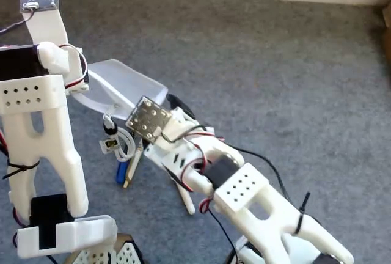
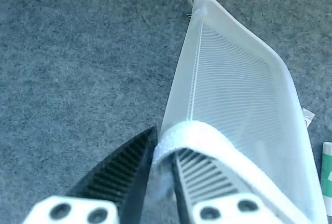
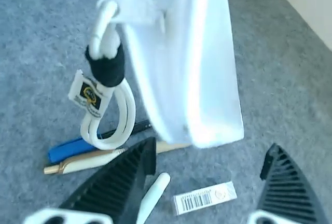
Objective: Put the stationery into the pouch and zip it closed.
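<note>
- Grip first: my left gripper (image 2: 162, 154) is clenched on one edge of the pouch (image 2: 233, 89), with the thin mesh pinched between its two black fingers.
- My right gripper (image 3: 211, 154) is released, jaws wide apart and holding nothing. It hangs just off a corner of the pouch.
- The blue pen (image 3: 67, 150) and the gold pen (image 3: 85, 163) lie side by side on the carpet just beside the pouch. Their long axes run across the black jaw, so I judge the wrist must turn before pinching either.
- A looped white cord strap hangs from the pouch's tab, partly over the pens.
- A white stick (image 3: 153, 193) and a barcoded label (image 3: 205, 198) lie near the pouch corner, the label between the jaws.
- The right arm is the nearer to all of these; the left is busy with the pouch.
- The high view shows the pouch (image 1: 122, 84) lifted off the carpet at the gripped end, which neither wrist view makes plain. From no view can I tell where its mouth opens.
</note>
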Motion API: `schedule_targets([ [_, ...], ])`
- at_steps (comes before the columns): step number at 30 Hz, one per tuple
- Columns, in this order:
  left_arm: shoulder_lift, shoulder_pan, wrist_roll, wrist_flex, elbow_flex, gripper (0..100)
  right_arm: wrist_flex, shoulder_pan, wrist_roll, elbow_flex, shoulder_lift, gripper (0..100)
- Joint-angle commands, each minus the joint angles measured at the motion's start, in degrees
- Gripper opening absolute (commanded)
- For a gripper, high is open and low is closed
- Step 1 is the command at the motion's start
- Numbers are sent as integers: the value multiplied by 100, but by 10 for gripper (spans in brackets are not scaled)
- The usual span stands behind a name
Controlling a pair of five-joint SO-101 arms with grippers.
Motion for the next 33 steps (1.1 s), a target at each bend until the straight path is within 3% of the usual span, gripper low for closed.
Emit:
schedule_targets([
  [1, -286, -145, 79, -70, 13, 6, -426, -57, 62, -505, 48, 310],
  [3, -286, -136, 79, -70, 13, 6, -664, -57, 62, -497, 22, 300],
  [9, -259, -66, 53, -70, 101, 6, -919, -40, 97, -497, -136, 146],
  [15, -295, -75, -97, -88, 453, 6, -901, -22, 105, -497, -163, 109],
  [21, -708, -92, -440, -70, 690, 11, -848, 435, 105, -532, -163, 5],
  [25, -1534, -75, -1081, -70, 1112, 40, -154, 593, 114, -629, -180, 6],
  [30, -2369, -92, -1820, -79, 1464, 187, 664, 444, 730, -1086, -409, 6],
  [33, -2431, -92, -2400, -114, 1596, 153, 1042, 347, 993, -1130, -576, 6],
])
